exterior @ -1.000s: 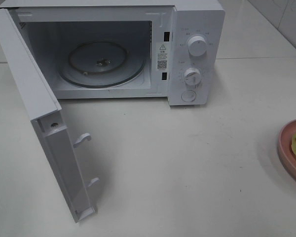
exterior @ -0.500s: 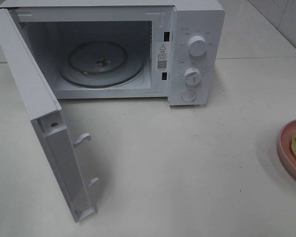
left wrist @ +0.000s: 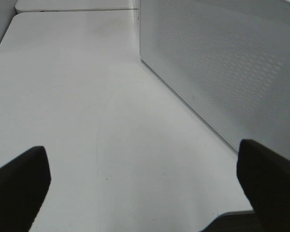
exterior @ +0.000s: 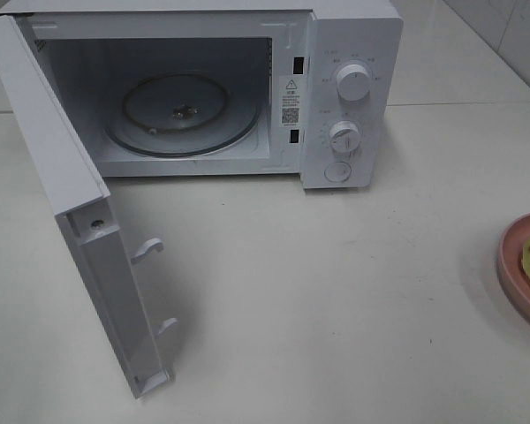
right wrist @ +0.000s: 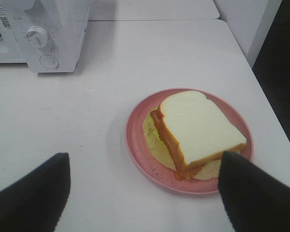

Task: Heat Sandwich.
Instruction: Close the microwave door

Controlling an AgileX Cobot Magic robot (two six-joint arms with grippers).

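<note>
Both grippers stand open and hold nothing: the right gripper (right wrist: 144,193) hovers just short of the sandwich (right wrist: 195,130), which lies on a pink plate (right wrist: 135,140) at the table's (exterior: 353,291) right edge. Left gripper (left wrist: 145,186) hangs over bare table beside the microwave door (exterior: 88,230). Farther back, the microwave (exterior: 344,97) stands open, glass turntable (exterior: 181,115) bare.

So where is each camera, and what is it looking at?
Exterior high: up above, looking down at the open microwave and table; no arm shows.
Left wrist: on the left arm, facing the microwave's door; left tool open.
Right wrist: above the sandwich on its pink plate; right tool open.
Shared: exterior and right wrist both show the dials.
</note>
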